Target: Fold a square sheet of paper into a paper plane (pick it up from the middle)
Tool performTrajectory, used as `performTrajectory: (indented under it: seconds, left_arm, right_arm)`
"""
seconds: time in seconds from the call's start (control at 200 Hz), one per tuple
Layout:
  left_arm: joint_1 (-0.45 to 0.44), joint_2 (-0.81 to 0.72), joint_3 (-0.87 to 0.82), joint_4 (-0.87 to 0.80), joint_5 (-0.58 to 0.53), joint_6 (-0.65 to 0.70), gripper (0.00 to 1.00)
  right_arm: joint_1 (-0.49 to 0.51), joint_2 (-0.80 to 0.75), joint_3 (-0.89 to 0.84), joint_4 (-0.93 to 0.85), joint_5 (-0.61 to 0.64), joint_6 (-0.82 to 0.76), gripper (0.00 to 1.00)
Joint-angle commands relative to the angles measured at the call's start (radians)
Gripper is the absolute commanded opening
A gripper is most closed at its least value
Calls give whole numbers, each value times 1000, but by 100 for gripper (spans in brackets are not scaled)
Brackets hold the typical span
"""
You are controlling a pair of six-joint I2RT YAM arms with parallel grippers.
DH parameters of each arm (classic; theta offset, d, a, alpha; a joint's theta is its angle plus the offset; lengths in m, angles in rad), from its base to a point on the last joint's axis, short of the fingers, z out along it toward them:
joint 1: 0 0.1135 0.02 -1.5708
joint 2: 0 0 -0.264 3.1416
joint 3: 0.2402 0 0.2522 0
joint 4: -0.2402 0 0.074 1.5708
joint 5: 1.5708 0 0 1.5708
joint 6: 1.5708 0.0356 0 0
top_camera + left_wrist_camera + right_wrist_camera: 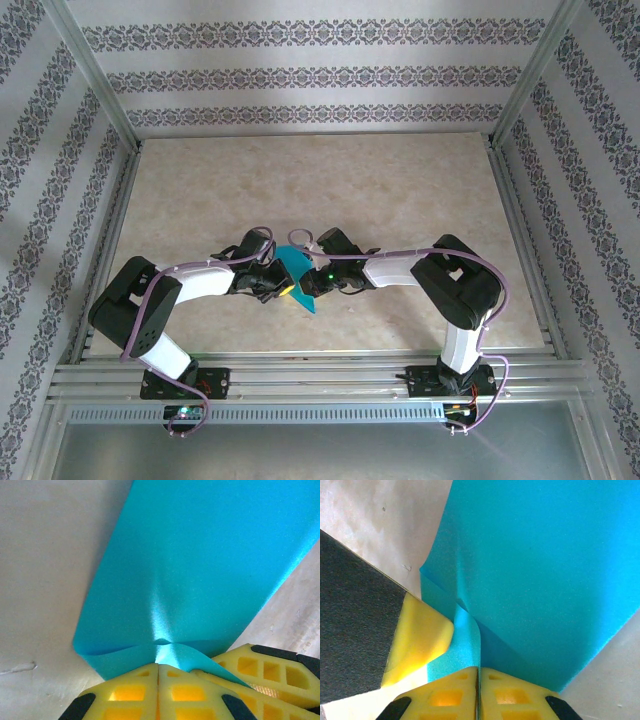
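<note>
Top external view: the square sheet of paper (pixel 296 270) is pinched by left hand (pixel 158 667) and right hand (pixel 479 670), seemingly at one edge; wide table (pixel 300 180) is seen beyond.

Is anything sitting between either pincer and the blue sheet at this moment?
Nothing visible does. The left pincer and the right pincer are each shut directly on the square sheet of paper, close beside each other, with no other object between them and the paper.

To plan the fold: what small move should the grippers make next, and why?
Probably lower the square sheet of paper onto the table to press a crease: the left gripper and right gripper both pinch its curled edge, side by side.
</note>
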Motion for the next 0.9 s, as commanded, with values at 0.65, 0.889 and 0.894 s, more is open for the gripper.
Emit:
performTrajectory:
  seconds: [0.65, 0.889, 0.894]
  left_arm:
    - [-14, 57, -86, -12, -44, 21, 5]
    - [-15, 59, -79, -26, -54, 30, 5]
    - [-14, 59, -79, -25, -55, 29, 5]
  right_arm:
    - [-83, -272, -53, -73, 98, 198, 43]
    - [-52, -285, -72, -103, -53, 266, 27]
    - [-50, -282, -72, -103, -56, 266, 27]
